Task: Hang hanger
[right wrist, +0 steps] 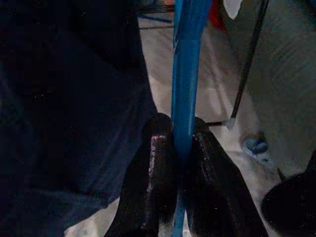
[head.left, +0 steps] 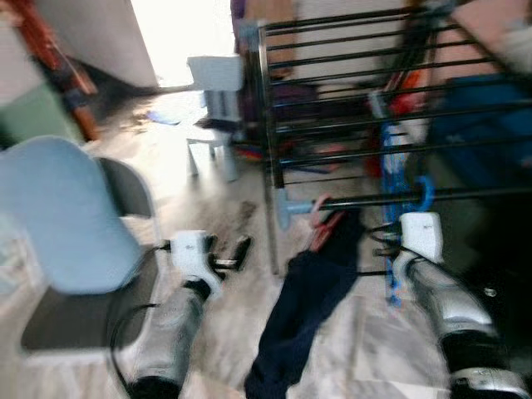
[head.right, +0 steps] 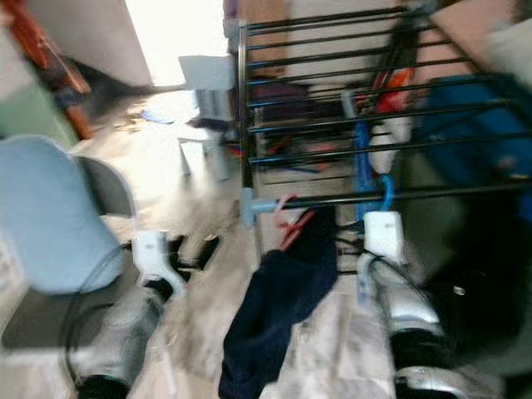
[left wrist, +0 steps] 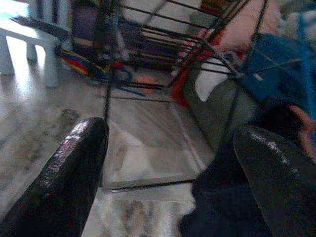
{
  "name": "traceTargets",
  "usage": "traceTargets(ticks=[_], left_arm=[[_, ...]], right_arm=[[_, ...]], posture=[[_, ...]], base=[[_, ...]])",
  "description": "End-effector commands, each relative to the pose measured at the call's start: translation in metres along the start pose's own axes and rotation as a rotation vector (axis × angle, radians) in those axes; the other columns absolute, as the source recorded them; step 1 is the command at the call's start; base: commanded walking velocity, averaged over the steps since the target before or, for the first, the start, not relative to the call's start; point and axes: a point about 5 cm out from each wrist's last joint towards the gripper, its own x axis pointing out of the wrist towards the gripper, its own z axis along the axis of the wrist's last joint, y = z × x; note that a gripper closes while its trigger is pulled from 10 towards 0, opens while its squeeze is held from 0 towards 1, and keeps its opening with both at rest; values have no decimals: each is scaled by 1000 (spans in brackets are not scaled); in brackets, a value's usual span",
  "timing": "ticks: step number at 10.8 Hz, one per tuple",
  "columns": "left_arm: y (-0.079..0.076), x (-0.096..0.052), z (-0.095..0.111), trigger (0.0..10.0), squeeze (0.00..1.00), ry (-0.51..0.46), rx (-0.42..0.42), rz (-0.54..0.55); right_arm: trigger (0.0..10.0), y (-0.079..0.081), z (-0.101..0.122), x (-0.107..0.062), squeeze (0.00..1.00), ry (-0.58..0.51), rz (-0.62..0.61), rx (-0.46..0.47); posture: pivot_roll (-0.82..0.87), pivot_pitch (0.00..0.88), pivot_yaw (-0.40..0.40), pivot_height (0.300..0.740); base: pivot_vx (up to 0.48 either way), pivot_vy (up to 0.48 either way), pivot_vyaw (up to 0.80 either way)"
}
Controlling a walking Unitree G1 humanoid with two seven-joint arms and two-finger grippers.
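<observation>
A blue hanger [head.left: 425, 193] has its hook over the front bar of the black drying rack [head.left: 357, 83]. In the right wrist view, my right gripper [right wrist: 181, 148] is shut on the hanger's blue strip [right wrist: 185, 74]. A dark navy garment [head.left: 312, 291] hangs from the same bar on a reddish hanger [head.left: 320, 208], just left of my right arm. My left gripper [left wrist: 173, 163] is open and holds nothing. It is low over the floor, left of the rack's corner post, and appears in the head view as the left gripper [head.left: 233, 253].
A grey chair with a light blue back [head.left: 66, 216] stands close on my left. A small white stool [head.left: 212, 108] is further back by the rack's corner. Blue and red items lie behind the rack bars on the right. The floor is pale marble.
</observation>
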Motion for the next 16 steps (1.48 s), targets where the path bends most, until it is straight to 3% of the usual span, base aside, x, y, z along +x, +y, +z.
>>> traceTargets(ticks=[1, 4, 7, 9, 13, 16], left_arm=[[7, -3, 3, 10000, 0, -9, 2, 28], [7, -4, -3, 10000, 0, 29, -11, 54], [6, -3, -4, 10000, 0, 37, -19, 56], [2, -3, -6, 10000, 0, 50, -26, 25], [2, -5, 0, 10000, 0, 15, -31, 3], [5, -5, -3, 10000, 0, 48, -15, 37]], right_arm=[[10000, 8, 6, 2, 0, 1, 29, -4], [10000, 1, 28, 6, 0, 35, 85, 36], [10000, -23, 8, 8, 0, 161, 29, 105], [10000, -32, 1, 10, 0, 204, 14, 92], [10000, -28, 16, 13, 0, 139, 20, 14], [10000, -20, 25, 12, 0, 80, 47, -53]], posture=[[-244, 0, 72, 740], [-242, 0, 64, 740], [-241, 0, 58, 740], [-241, 0, 60, 740], [-232, 0, 59, 740], [-234, 0, 63, 740]], base=[[0, 0, 0], [0, 0, 0], [0, 0, 0], [0, 0, 0], [65, 0, 0], [0, 0, 0]])
